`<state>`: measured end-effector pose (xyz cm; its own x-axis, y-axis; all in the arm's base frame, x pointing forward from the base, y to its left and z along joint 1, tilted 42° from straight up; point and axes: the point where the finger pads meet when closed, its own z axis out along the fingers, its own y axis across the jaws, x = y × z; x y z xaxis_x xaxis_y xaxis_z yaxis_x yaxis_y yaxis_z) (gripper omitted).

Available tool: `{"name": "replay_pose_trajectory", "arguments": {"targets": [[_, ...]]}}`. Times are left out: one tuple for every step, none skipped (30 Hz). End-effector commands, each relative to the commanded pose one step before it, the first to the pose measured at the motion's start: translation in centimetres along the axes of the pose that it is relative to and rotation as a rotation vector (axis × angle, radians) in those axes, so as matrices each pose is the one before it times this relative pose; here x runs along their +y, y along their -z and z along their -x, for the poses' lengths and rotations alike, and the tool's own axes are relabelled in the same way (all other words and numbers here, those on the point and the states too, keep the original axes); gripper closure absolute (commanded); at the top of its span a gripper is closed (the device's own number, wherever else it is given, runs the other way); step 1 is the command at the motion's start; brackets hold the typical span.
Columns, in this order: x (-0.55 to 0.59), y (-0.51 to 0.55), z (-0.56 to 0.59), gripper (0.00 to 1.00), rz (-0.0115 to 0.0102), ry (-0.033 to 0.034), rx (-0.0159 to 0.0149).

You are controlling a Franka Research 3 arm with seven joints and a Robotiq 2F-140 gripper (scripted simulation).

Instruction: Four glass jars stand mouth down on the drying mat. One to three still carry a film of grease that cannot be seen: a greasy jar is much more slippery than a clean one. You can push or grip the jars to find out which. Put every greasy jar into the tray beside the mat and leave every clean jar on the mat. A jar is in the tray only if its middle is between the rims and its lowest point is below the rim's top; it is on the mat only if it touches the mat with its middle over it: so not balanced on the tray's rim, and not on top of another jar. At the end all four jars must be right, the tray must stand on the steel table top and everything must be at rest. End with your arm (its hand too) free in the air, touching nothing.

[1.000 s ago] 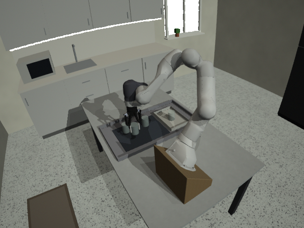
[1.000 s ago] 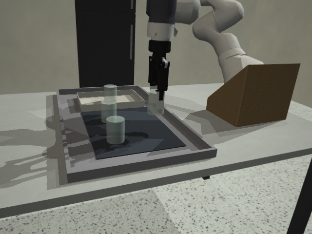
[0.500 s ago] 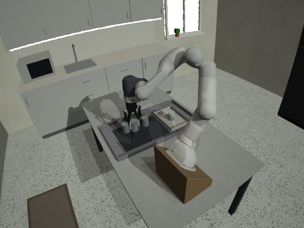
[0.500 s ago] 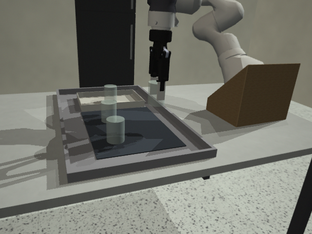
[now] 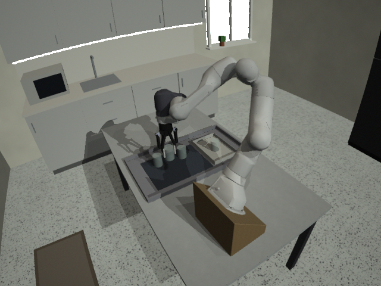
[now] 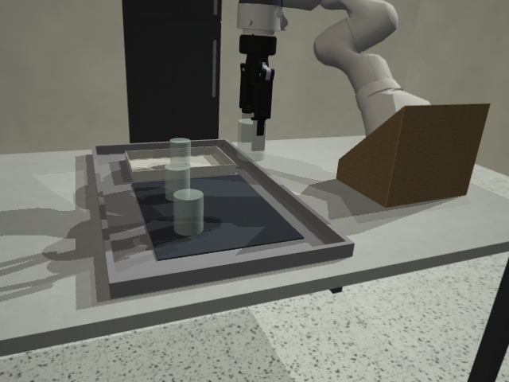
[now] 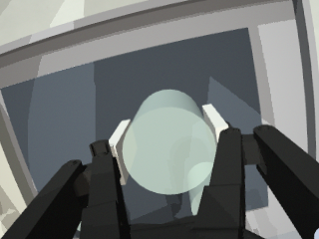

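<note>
On mat (image 6: 254, 222): two jars (image 6: 188, 212).

two jars (image 5: 157, 159) on mat flank the lifted jar (image 5: 168, 152), tray (image 5: 201, 152) holds one jar (image 5: 214, 144)

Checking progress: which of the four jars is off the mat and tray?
The jar clamped in the gripper, lifted above the mat; two stand there, one in the tray.

Pale grey arm (image 5: 261, 101), black claw (image 5: 166, 144)
</note>
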<state>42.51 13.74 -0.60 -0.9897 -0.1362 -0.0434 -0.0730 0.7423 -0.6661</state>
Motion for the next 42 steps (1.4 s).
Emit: {"name": "replay_pose_trajectory", "arguments": {"targets": [[-1.378, -0.082, 0.449, 1.0, -0.00725, 0.01714, 0.00464], [-0.301, 0.0, 0.137, 1.0, 0.0, 0.0, 0.0], [-0.301, 0.0, 0.137, 1.0, 0.0, 0.0, 0.0], [-0.301, 0.0, 0.137, 1.0, 0.0, 0.0, 0.0], [-0.301, 0.0, 0.137, 1.0, 0.0, 0.0, 0.0], [-0.301, 0.0, 0.137, 1.0, 0.0, 0.0, 0.0], [-0.301, 0.0, 0.137, 1.0, 0.0, 0.0, 0.0], [-0.301, 0.0, 0.137, 1.0, 0.0, 0.0, 0.0], [-0.301, 0.0, 0.137, 1.0, 0.0, 0.0, 0.0], [-0.301, 0.0, 0.137, 1.0, 0.0, 0.0, 0.0], [0.0, 0.0, 0.0, 1.0, 0.0, 0.0, 0.0], [0.0, 0.0, 0.0, 1.0, 0.0, 0.0, 0.0], [-0.301, 0.0, 0.137, 1.0, 0.0, 0.0, 0.0], [-0.301, 0.0, 0.137, 1.0, 0.0, 0.0, 0.0], [-0.301, 0.0, 0.137, 1.0, 0.0, 0.0, 0.0], [-0.301, 0.0, 0.137, 1.0, 0.0, 0.0, 0.0], [-0.301, 0.0, 0.137, 1.0, 0.0, 0.0, 0.0], [-0.301, 0.0, 0.137, 1.0, 0.0, 0.0, 0.0], [-0.301, 0.0, 0.137, 1.0, 0.0, 0.0, 0.0], [-0.301, 0.0, 0.137, 1.0, 0.0, 0.0, 0.0], [-0.301, 0.0, 0.137, 1.0, 0.0, 0.0, 0.0], [-0.301, 0.0, 0.137, 1.0, 0.0, 0.0, 0.0], [-0.301, 0.0, 0.137, 1.0, 0.0, 0.0, 0.0], [-0.301, 0.0, 0.137, 1.0, 0.0, 0.0, 0.0], [-0.301, 0.0, 0.137, 1.0, 0.0, 0.0, 0.0], [-0.301, 0.0, 0.137, 1.0, 0.0, 0.0, 0.0], [-0.301, 0.0, 0.137, 1.0, 0.0, 0.0, 0.0], [0.0, 0.0, 0.0, 1.0, 0.0, 0.0, 0.0], [0.0, 0.0, 0.0, 1.0, 0.0, 0.0, 0.0], [-0.301, 0.0, 0.137, 1.0, 0.0, 0.0, 0.0], [-0.301, 0.0, 0.137, 1.0, 0.0, 0.0, 0.0], [-0.301, 0.0, 0.137, 1.0, 0.0, 0.0, 0.0], [-0.301, 0.0, 0.137, 1.0, 0.0, 0.0, 0.0], [-0.301, 0.0, 0.137, 1.0, 0.0, 0.0, 0.0], [-0.301, 0.0, 0.137, 1.0, 0.0, 0.0, 0.0], [-0.301, 0.0, 0.137, 1.0, 0.0, 0.0, 0.0], [-0.301, 0.0, 0.137, 1.0, 0.0, 0.0, 0.0], [-0.301, 0.0, 0.137, 1.0, 0.0, 0.0, 0.0], [-0.301, 0.0, 0.137, 1.0, 0.0, 0.0, 0.0], [-0.301, 0.0, 0.137, 1.0, 0.0, 0.0, 0.0], [-0.301, 0.0, 0.137, 1.0, 0.0, 0.0, 0.0], [-0.301, 0.0, 0.137, 1.0, 0.0, 0.0, 0.0]]}}
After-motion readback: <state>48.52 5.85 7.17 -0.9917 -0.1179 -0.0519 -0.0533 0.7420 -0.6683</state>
